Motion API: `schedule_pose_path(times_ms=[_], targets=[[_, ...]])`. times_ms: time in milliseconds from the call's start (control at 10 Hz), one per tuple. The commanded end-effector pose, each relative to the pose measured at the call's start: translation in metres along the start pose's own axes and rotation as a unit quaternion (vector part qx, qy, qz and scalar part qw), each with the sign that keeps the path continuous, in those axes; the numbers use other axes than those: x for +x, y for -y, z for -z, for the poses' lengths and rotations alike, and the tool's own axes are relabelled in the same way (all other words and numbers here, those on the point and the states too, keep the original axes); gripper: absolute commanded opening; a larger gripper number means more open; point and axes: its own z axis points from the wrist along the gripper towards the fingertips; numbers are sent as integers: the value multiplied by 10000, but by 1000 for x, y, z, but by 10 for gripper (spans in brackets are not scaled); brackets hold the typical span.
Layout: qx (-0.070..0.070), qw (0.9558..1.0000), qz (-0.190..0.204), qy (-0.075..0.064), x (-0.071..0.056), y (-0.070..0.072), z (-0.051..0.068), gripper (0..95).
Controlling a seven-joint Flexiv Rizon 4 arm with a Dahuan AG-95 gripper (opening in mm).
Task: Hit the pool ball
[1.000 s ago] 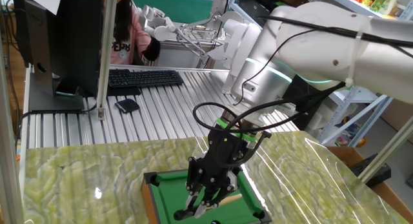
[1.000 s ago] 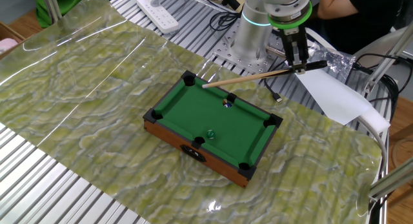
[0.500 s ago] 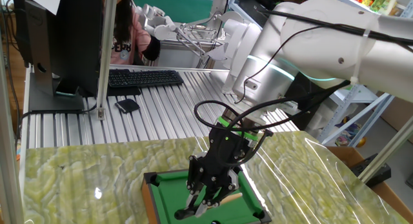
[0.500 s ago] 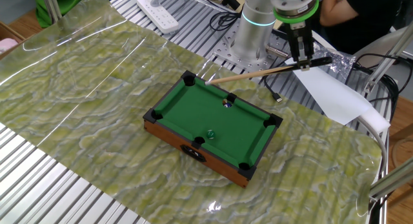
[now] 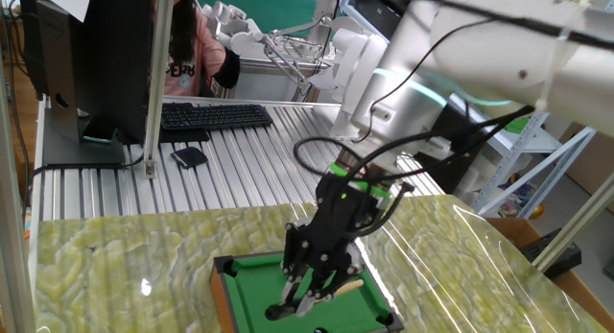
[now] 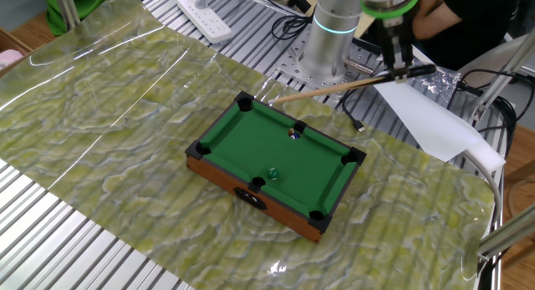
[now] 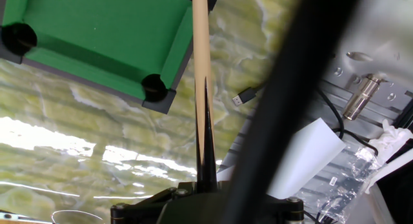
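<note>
The mini green pool table (image 6: 242, 139) stands on the marbled mat. The pool ball (image 6: 293, 134), tiny and dark with a whitish spot, lies on the felt by the far rail's middle pocket. My gripper (image 6: 399, 69) is shut on the dark butt of the long wooden cue stick (image 6: 334, 88). It holds the cue above the far rail, with the tip short of the table's back corner, apart from the ball. In the hand view the cue (image 7: 201, 69) runs straight up from my gripper (image 7: 206, 192) over the table's edge (image 7: 169, 69). In the fixed view from behind, my gripper (image 5: 309, 293) hangs over the table (image 5: 251, 285).
A second small teal ball (image 6: 272, 170) lies near the front rail. White paper (image 6: 426, 119) and cables lie behind the table on the slatted bench. A keyboard (image 5: 213, 115) and a seated person (image 5: 187, 45) are at the far side.
My gripper has drawn back and up from the table with the cue in it. The cue tip has pulled away from the back corner. The balls have not moved.
</note>
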Motion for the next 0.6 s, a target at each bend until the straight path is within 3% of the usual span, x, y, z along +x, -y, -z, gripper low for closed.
schedule_pose_path(times_ms=[100,600], targets=[[32,10000,35,-5,3,1,4,0],[114,9998,163,-52,13,6,19,0]])
